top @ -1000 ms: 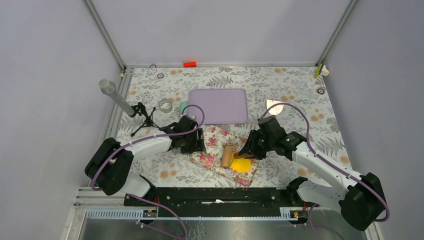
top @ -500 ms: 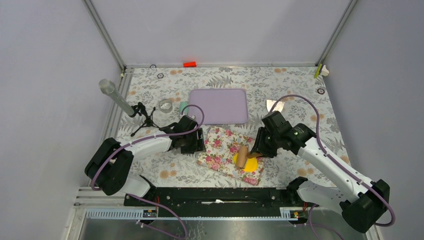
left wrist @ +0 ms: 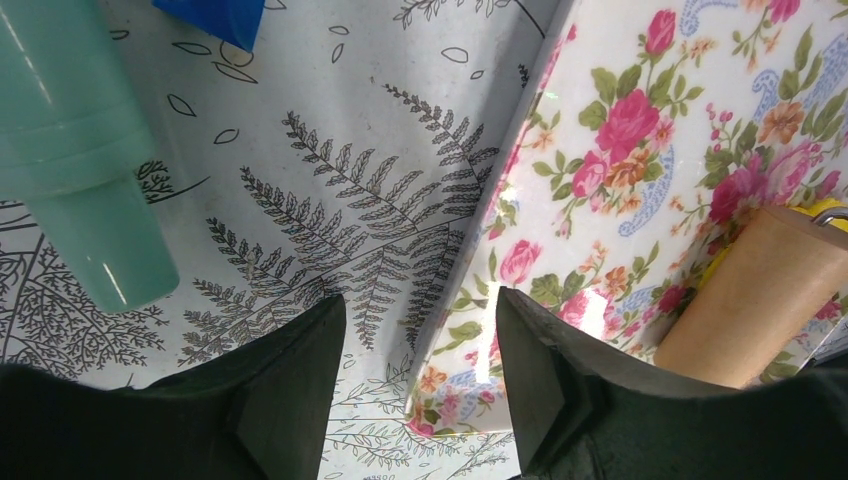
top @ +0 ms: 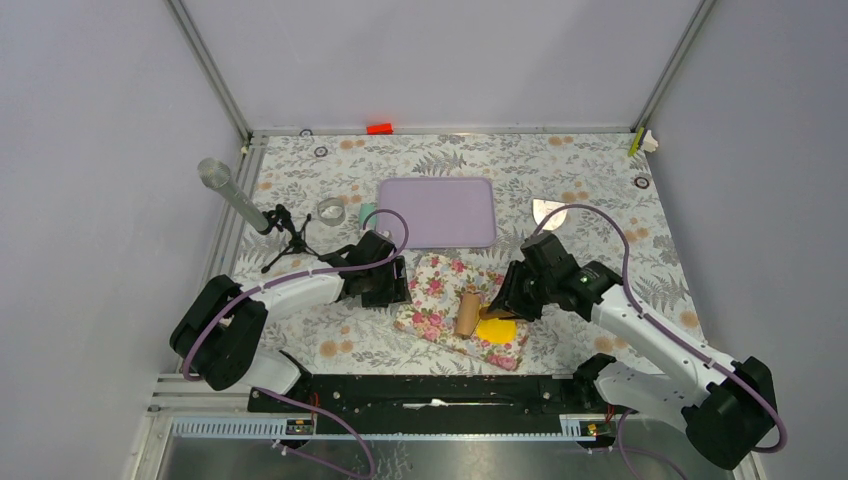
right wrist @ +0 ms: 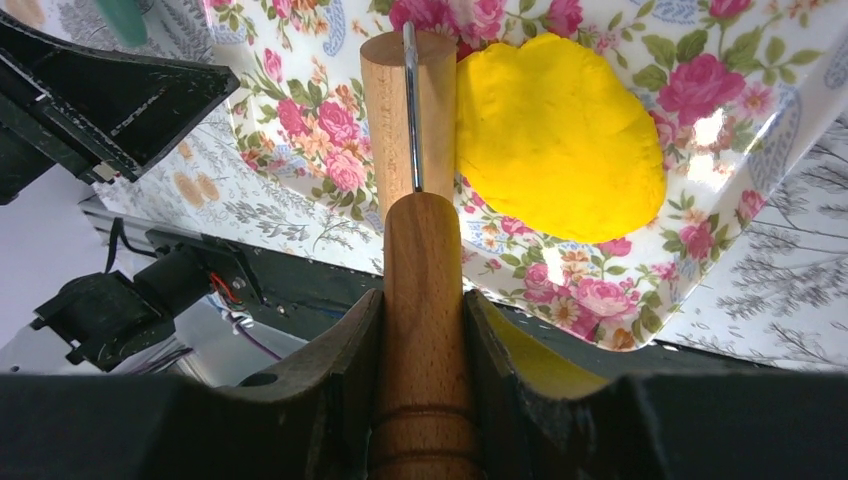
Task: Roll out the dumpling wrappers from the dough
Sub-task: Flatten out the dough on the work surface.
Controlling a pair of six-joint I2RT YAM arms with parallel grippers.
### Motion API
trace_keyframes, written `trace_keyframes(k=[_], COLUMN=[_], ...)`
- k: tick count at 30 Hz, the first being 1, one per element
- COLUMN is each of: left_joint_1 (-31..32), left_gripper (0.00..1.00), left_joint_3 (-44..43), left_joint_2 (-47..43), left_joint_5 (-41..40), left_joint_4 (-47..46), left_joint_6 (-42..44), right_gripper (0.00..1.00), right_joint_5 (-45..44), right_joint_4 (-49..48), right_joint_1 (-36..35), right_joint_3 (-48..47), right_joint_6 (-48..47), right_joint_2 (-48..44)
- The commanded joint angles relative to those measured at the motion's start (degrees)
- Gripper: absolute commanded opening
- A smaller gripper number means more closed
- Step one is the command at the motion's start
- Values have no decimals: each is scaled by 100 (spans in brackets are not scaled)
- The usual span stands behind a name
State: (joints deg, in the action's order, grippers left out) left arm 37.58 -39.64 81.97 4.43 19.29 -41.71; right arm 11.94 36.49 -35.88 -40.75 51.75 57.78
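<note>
Dough (top: 497,331) lies flat on mat (top: 438,278), right of roller (top: 467,313) clenched in right tool (right wrist: 422,300); left tool (left wrist: 420,320) released over mat's left edge.

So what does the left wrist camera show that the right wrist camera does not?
Only the left wrist view: the corner of a blue object. Only the right wrist view: the right gripper shut on the rolling pin handle, and the whole flattened dough. Both: a mint-green plastic cylinder, the floral mat and the wooden roller.
</note>
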Motion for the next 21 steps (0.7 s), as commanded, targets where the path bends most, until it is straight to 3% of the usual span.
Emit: trace_keyframes(k=[1, 7, 12, 21], left_joint_1=[39, 40, 45, 39], left_gripper=[61, 66, 67, 67], left_joint_3=[234, 240, 160, 59], left_joint_2=[190, 113, 96, 4], left_joint_5=[-152, 202, 189, 32], left_joint_4=[321, 225, 326, 540], left_joint_6=[-3, 69, 66, 137], right_gripper=[0, 0, 0, 0], right_joint_5=[-754, -561, -930, -1322], right_joint_4=[1066, 1073, 1386, 1407], right_joint_1=[-4, -2, -7, -4], right_joint_3=[-415, -1026, -1216, -832], right_joint_6=[-182, -341, -326, -70], right_joint_2=[79, 65, -200, -631])
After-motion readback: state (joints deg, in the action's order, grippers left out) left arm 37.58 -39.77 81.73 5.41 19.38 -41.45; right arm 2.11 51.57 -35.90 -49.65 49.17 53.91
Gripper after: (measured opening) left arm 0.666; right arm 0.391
